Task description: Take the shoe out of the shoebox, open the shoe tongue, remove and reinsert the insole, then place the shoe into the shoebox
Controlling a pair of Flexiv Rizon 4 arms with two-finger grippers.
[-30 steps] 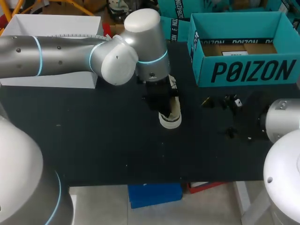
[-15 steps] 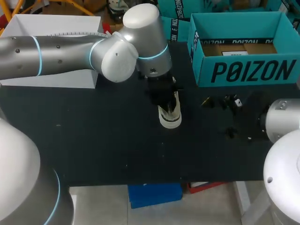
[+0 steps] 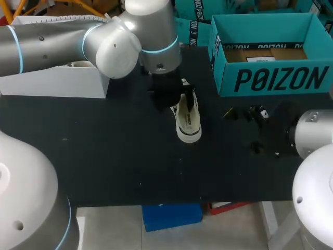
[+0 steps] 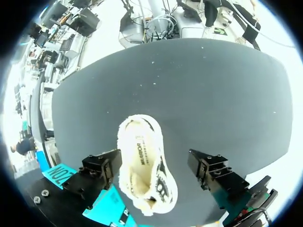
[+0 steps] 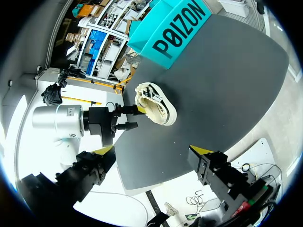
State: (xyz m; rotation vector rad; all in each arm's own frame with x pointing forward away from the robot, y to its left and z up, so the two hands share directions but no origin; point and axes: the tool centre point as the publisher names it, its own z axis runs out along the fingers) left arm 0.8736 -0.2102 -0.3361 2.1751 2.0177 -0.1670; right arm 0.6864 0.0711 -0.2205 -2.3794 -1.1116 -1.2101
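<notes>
A cream low-top shoe stands on its sole on the black table, its opening up and the insole showing inside. My left gripper hangs just above its toe end, at its far left. In the left wrist view the gripper is open, and the shoe lies below, between the spread fingers, touching neither. The open teal shoebox stands at the back right. My right gripper waits open at the right of the shoe, well apart from it. From the right wrist this gripper faces the shoe and shoebox.
A white box stands at the table's back left, under my left arm. Black tabletop stretches in front of the shoe to the near edge.
My left gripper has gone from shut to open, let go of the shoe and risen back toward the far left. The shoe, covered before, now lies in plain view.
</notes>
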